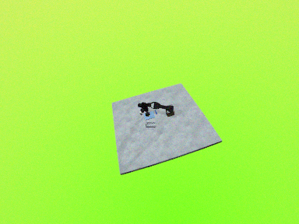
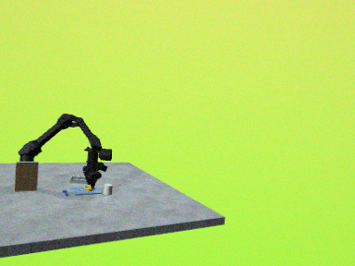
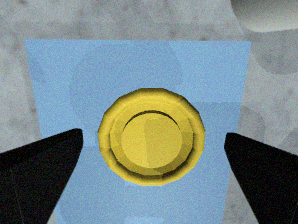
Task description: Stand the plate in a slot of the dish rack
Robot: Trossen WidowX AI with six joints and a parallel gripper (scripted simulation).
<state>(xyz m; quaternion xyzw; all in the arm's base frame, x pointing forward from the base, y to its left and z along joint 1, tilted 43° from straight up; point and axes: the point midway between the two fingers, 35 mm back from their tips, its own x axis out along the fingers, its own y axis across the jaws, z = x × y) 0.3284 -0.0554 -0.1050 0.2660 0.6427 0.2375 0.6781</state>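
Plate (image 3: pixel 151 136), yellow and round, lies flat on a pale blue mat (image 3: pixel 210 65) on the grey bench (image 2: pixel 139 203). The wrist view alone makes this plain: it shows the plate's raised rim and shallow centre, with one black finger to each side of it, spread wide and clear of the rim, gripping nothing. The fingers show there only as dark wedges at the lower corners.

From the exterior view the plate is just a yellow speck under the gripper (image 2: pixel 91 183), but that view gives the arm's arch from its brown base block (image 2: pixel 26 176), a white cup (image 2: pixel 107 188) just beside the mat, and the dish rack (image 2: pixel 78 179) behind the gripper. In the top view the rack (image 1: pixel 151 124) sits near the mat, and everything else is too small to make out.
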